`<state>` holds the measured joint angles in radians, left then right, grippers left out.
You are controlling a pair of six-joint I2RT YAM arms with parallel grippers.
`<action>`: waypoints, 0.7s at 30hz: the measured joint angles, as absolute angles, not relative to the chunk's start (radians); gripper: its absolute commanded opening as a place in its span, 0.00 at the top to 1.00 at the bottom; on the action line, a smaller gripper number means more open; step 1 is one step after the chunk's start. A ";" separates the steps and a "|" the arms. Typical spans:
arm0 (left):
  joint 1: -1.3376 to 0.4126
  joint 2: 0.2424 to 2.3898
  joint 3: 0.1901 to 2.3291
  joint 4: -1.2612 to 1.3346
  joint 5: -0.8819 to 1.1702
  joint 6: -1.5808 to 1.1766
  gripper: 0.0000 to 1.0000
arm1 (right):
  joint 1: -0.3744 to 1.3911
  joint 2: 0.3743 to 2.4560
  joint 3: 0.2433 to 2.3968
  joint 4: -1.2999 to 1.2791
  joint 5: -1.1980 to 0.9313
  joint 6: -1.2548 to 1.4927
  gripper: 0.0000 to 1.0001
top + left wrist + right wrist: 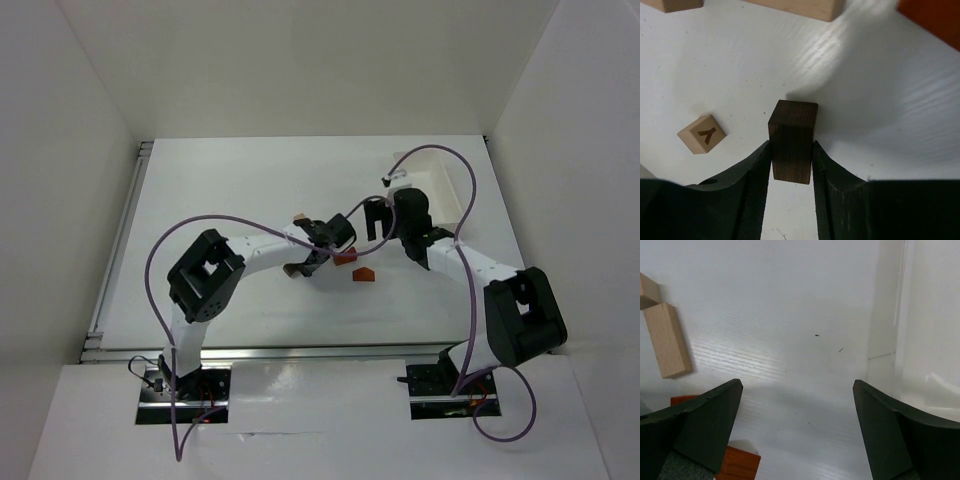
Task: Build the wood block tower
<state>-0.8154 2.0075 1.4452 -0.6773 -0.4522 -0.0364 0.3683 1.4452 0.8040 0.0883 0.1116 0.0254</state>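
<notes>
The left claw (791, 167) is clamped on a dark brown wood block (792, 135), which stands upright and apparently touches the white counter (875, 95). A pale cube marked Y (702, 133) lies just to its left. The right claw (797, 390) gapes wide above the counter, near a pale tan bar (667, 340) and an orange-red block (740, 462).

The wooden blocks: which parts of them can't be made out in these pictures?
- Dark block, left wrist view: sides covered by the left gripper shut on it.
- Orange-red piece, same view: cut off by the corner.
- Orange-red block, right wrist view: partly behind the open right gripper's finger.
- Top view: blocks too small for detail.
</notes>
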 measured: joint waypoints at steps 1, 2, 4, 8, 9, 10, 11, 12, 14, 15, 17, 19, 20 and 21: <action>-0.833 2.009 1.444 -0.677 -0.471 -0.029 1.00 | 0.364 1.437 0.797 0.089 0.107 0.023 0.00; -0.847 2.011 1.440 -0.674 -0.485 -0.025 1.00 | 0.361 1.430 0.791 0.088 0.102 0.018 0.00; -0.864 2.011 1.429 -0.665 -0.509 -0.011 1.00 | 0.356 1.416 0.778 0.086 0.087 0.009 0.00; -0.872 1.994 1.396 -0.630 -0.517 0.027 1.00 | 0.353 1.414 0.775 0.084 0.063 0.002 0.00; -0.872 1.982 1.382 -0.617 -0.513 0.035 1.00 | 0.353 1.413 0.775 0.085 0.058 0.001 0.00; -0.871 1.966 1.362 -0.606 -0.499 0.049 1.00 | 0.353 1.413 0.775 0.085 0.049 -0.003 0.00; -0.871 1.947 1.338 -0.588 -0.484 0.058 1.00 | 0.353 1.413 0.775 0.085 0.042 -0.006 0.00; -0.871 1.924 1.310 -0.571 -0.469 0.074 1.00 | 0.353 1.413 0.775 0.085 0.032 -0.011 0.00; -0.871 1.882 1.270 -0.562 -0.427 0.094 1.00 | 0.356 1.413 0.775 0.086 0.007 -0.018 0.00; -0.871 1.866 1.259 -0.561 -0.410 0.104 1.00 | 0.356 1.413 0.775 0.089 -0.004 -0.021 0.00; -0.871 1.839 1.244 -0.559 -0.363 0.126 1.00 | 0.354 1.412 0.775 0.097 -0.030 -0.027 0.00; -0.869 1.827 1.236 -0.561 -0.319 0.138 1.00 | 0.353 1.411 0.775 0.098 -0.054 -0.032 0.00; -0.868 1.824 1.234 -0.560 -0.295 0.151 1.00 | 0.353 1.410 0.775 0.099 -0.062 -0.036 0.00; -0.868 1.822 1.232 -0.558 -0.274 0.159 1.00 | 0.352 1.410 0.775 0.099 -0.068 -0.039 0.00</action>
